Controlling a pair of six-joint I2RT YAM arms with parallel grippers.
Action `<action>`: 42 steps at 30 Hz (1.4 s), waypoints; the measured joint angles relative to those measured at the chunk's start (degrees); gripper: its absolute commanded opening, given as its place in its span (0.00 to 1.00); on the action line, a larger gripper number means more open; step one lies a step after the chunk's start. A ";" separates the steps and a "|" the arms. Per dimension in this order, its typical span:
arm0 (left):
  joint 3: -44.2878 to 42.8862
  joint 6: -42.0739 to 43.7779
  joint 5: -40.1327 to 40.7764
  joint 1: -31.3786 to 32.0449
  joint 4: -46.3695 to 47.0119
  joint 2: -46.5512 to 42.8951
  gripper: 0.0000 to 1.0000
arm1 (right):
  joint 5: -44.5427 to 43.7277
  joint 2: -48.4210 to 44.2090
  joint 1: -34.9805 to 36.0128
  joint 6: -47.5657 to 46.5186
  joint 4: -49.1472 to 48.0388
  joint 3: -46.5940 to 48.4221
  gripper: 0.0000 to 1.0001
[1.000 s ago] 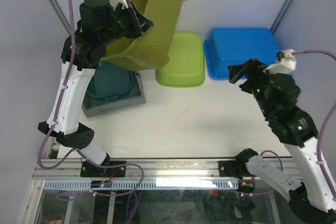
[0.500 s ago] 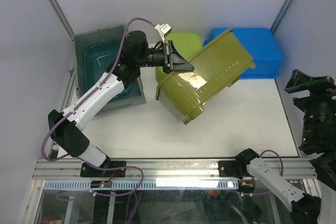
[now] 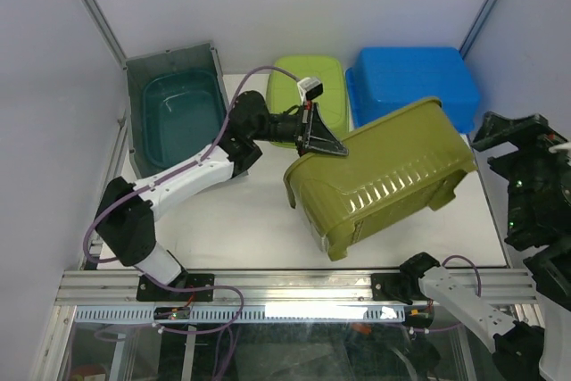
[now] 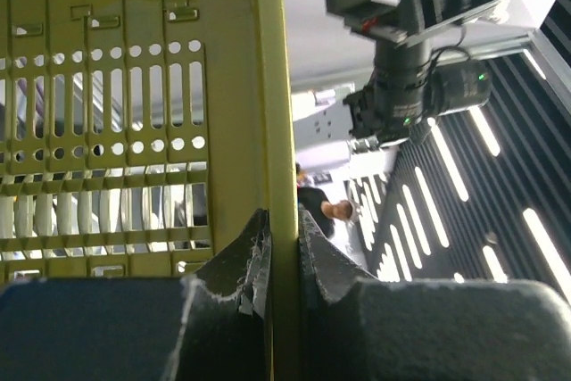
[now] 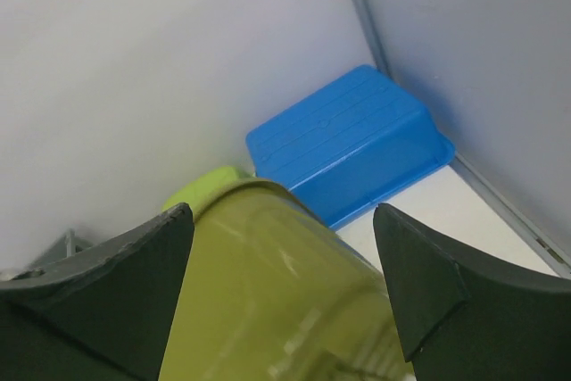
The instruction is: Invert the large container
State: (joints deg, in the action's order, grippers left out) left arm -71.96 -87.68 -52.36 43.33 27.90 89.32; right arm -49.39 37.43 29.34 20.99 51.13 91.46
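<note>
Jaws on the left: clenching on the rim of the large container (image 3: 393, 176), one dark pad pressing each face of the thin olive wall, as seen close up from the left wrist. Gripping that rim at its far-left corner, just above the middle of the counter (image 3: 241, 229). Stretching back from there along the left arm (image 3: 192, 176) toward the near-left corner.

Hanging tipped onto its side over the near-right part of the counter, with the slotted long wall facing up, the open mouth facing the far side and the base pointing toward the near side. Crossing, in the top view, the near edge of the blue tub (image 3: 410, 78). Not showing whether the lower rim is touching the counter or floating just above it.

Jaws on the right: gaping wide, released, holding nothing. Hovering at the end of the right arm (image 3: 535, 211) by the right edge, near the right end of the olive tub but apart from it, and looking down over its side toward the blue tub in the far-right corner.

Sitting along the far edge: blue tub upside down at the far-right corner, lime tub (image 3: 332, 86) upside down just beside it, partly hiding behind the left wrist, and grey-and-teal tub (image 3: 178, 104) mouth up at the far-left corner.
</note>
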 measured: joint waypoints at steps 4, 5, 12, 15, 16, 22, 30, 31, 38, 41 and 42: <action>0.76 -5.97 -4.37 0.85 5.92 3.93 0.00 | 9.75 4.92 0.17 -1.99 1.57 1.36 0.85; 1.14 -8.22 -5.22 0.83 8.83 5.29 0.00 | 11.85 5.99 0.24 -2.40 2.08 1.62 0.85; 4.61 -23.89 -8.96 0.50 29.20 13.94 0.00 | 28.72 13.70 0.57 -4.00 7.17 3.13 0.92; 6.40 -27.04 -10.49 0.46 35.93 17.11 0.00 | 33.64 15.47 0.59 -4.33 8.72 3.06 0.96; 6.95 -27.56 -10.91 0.44 37.40 17.97 0.00 | 34.88 15.80 0.59 -4.39 9.20 3.04 0.97; 9.29 -29.86 -11.91 -0.37 43.21 20.94 0.00 | 41.79 17.14 0.57 -3.98 10.49 1.99 0.98; 12.07 -29.90 -10.69 -3.67 47.19 21.27 0.00 | 49.24 18.95 -5.55 -1.27 10.47 -5.68 0.94; 12.22 -29.90 -10.58 -3.87 47.19 21.40 0.00 | 50.31 19.34 -6.95 -0.85 10.49 -6.80 0.93; 13.46 -29.92 -10.78 -4.90 47.65 24.96 0.00 | 54.49 19.74 -13.73 1.51 10.51 -9.92 0.88; 13.97 -29.97 -10.43 -5.60 48.46 26.99 0.00 | 53.66 19.04 -14.27 1.86 11.04 -9.53 0.87; 13.97 -29.97 -10.45 -5.95 48.50 27.26 0.00 | 52.94 18.75 -14.29 1.90 11.52 -9.07 0.86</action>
State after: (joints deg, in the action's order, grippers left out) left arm -58.00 -117.64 -62.81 37.39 76.40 116.57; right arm 3.55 56.18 15.05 22.90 62.65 82.39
